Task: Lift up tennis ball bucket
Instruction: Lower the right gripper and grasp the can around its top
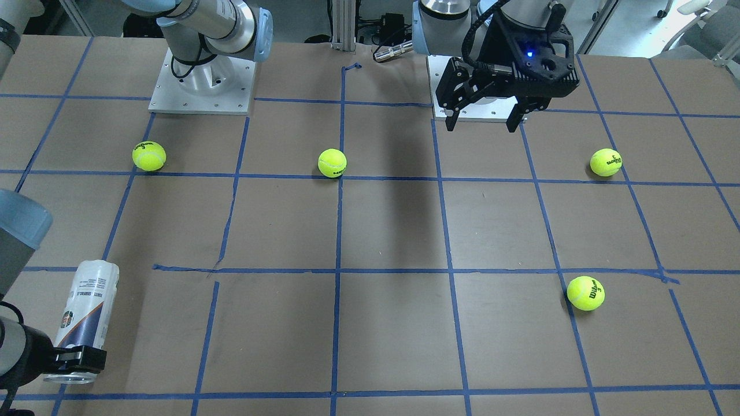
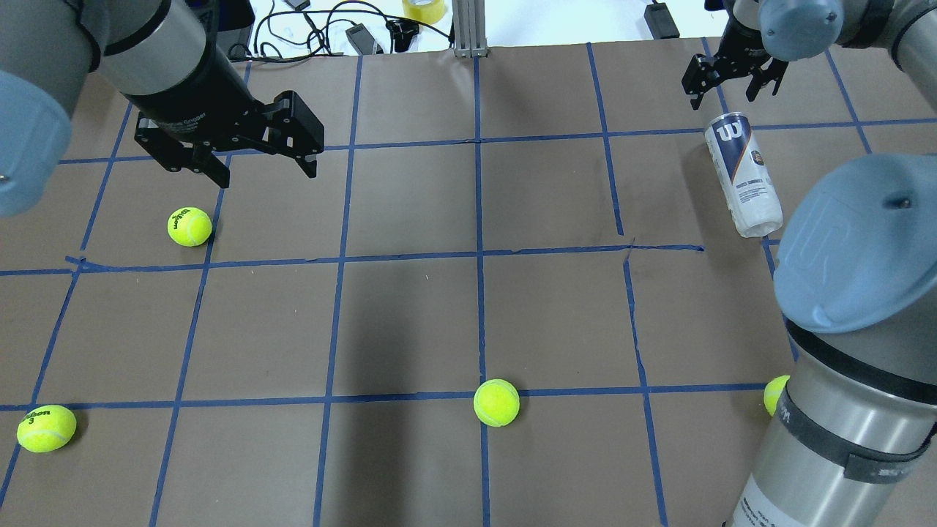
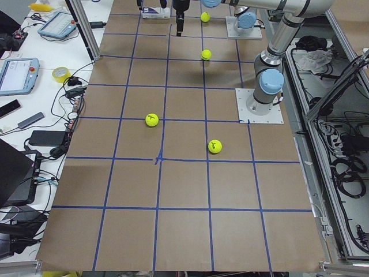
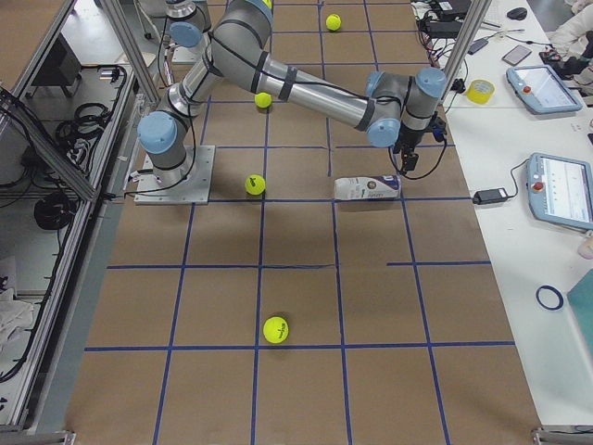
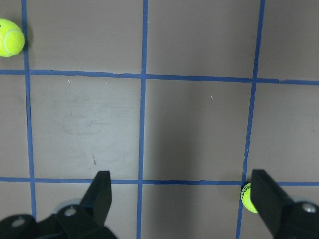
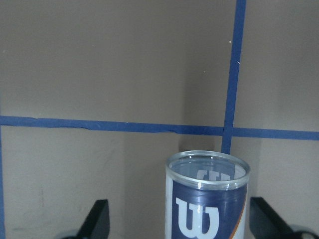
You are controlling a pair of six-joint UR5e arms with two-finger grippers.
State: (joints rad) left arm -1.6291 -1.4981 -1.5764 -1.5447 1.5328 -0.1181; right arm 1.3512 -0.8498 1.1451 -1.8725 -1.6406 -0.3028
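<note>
- Right gripper [image 2: 721, 99]: the jaws are spread wide and hold nothing. In the wrist view its fingers [image 6: 98, 221] stand either side of the ball tube [image 6: 207, 204], with a gap on each side.
- Ball tube: it lies on its side on the table [image 2: 410, 315], at about 2 o'clock in the overhead view. Its long axis runs roughly 12 to 6, and the "W" end points to 12 o'clock, below the right gripper.
- Left gripper [image 2: 267, 176]: the jaws are wide and empty. It hovers at about 10 o'clock, well apart from the tube, with a tennis ball [image 2: 189, 226] near it at 7 o'clock.
- Risk, rolling: the tube is round and smooth, so an off-centre descent would likely push it sideways out of the jaws.
- Risk, tipping: a grip at the rim end alone leaves most of the length unsupported, so the far end may droop or the tube may slip on the lift.
- Risk, crushing: the thin clear wall may flex under a hard squeeze.
- Hard to judge: no view settles the height of the right gripper above the tube.
- Hidden: the front view covers the tube's "W" end with the gripper. The right arm [image 2: 849, 293] half hides one ball [image 2: 774, 394]. Whether the tube holds balls cannot be told.
</note>
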